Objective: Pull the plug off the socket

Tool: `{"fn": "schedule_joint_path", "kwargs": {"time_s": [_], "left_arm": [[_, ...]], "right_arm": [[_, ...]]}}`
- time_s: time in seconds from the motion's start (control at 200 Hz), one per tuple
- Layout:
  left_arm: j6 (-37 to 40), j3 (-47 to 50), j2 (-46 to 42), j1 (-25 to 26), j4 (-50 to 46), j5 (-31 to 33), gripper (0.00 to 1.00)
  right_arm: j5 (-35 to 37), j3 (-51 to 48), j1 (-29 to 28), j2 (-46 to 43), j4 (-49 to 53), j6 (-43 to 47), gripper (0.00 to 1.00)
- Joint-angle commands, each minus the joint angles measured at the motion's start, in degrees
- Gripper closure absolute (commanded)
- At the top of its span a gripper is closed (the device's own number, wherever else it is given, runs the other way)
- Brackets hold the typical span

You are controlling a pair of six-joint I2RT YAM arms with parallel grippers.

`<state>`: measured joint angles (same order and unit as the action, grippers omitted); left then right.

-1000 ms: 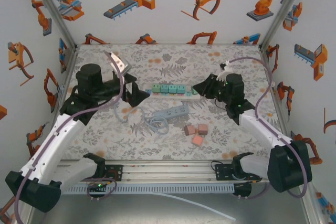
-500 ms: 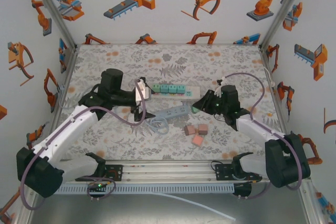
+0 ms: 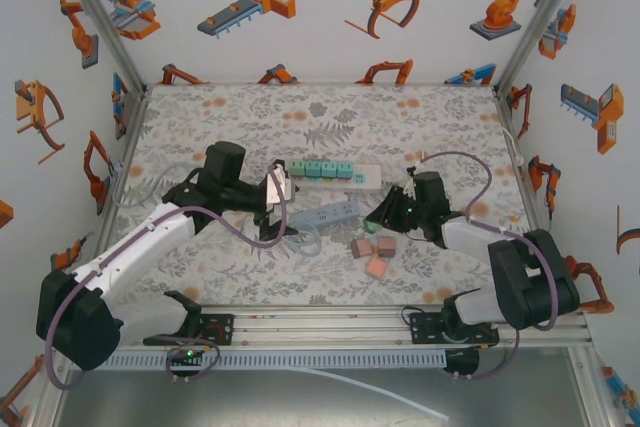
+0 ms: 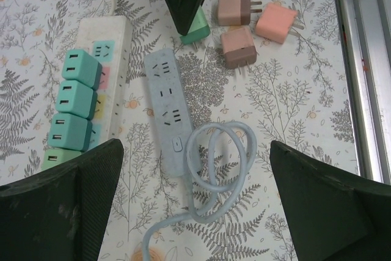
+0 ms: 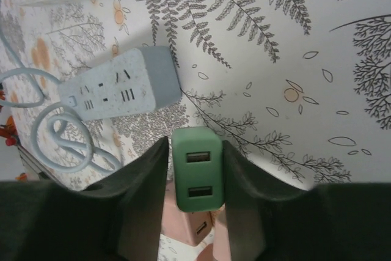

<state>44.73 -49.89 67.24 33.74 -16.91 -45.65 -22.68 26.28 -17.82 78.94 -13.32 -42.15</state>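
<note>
The floral worktop (image 3: 330, 107) lay bare across its back half, from the white power strip (image 3: 366, 175) to the rear wall. Open ground also ran along the right wall. At the near edge a metal rail (image 3: 320, 327) closed off the front.

The left hand (image 4: 195, 209) hung above the middle of the worktop with its fingers spread wide, gripping nothing. Below it were the blue-grey power strip (image 4: 165, 108) and its looped cable (image 4: 217, 163).

The white power strip sat just behind the blue-grey one, carrying 4 plugs (image 4: 76, 99) in a row, with bare sockets toward its right end.

The right hand (image 5: 195, 146) was low over the worktop, its 2 fingers closed narrowly against the sides of the green plug (image 5: 196, 175). That plug was off the white strip, just beside the blue-grey strip's end. Close by lay 3 loose pink and brown plugs (image 4: 238, 47), touching one another, with clear worktop between them and the rail.
</note>
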Motion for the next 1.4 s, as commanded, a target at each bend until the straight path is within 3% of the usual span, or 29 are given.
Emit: {"fn": "schedule_joint_path", "kwargs": {"time_s": [0.0, 0.145, 0.581, 0.776, 0.911, 1.076, 1.187, 1.392], "left_arm": [[1.2, 0.3, -0.3, 0.3, 0.9, -0.2, 0.03], [1.0, 0.3, 0.0, 0.3, 1.1, 0.0, 0.03], [-0.4, 1.0, -0.1, 0.5, 3.9, -0.8, 0.03], [-1.2, 1.6, -0.6, 0.5, 5.6, -0.8, 0.03], [-3.8, 2.8, -0.8, 0.5, 9.7, 0.7, 0.03], [-20.0, 8.6, -0.4, 0.7, 29.4, 16.2, 0.03], [-21.9, 7.9, 0.4, 0.7, 28.2, 23.3, 0.03], [-30.8, 6.7, 3.1, 0.6, 28.0, 37.4, 0.03]], "right_arm": [[2.4, -0.3, -0.3, -0.5, 2.6, 1.6, 0.55], [5.8, 0.1, -0.4, -3.3, 7.2, 4.0, 0.50], [11.8, 5.2, -0.3, -16.2, 15.3, 13.5, 0.49], [12.2, 5.5, -0.3, -23.1, 6.4, 23.3, 0.49], [6.4, 4.3, -0.3, -25.2, -5.1, 35.5, 0.50], [-3.7, 4.5, -0.3, -22.3, -16.4, 53.9, 0.49], [-9.4, 9.0, -0.3, -17.5, -15.6, 63.7, 0.49], [-16.8, 19.2, -0.5, -6.9, -11.4, 71.7, 0.48]]}}
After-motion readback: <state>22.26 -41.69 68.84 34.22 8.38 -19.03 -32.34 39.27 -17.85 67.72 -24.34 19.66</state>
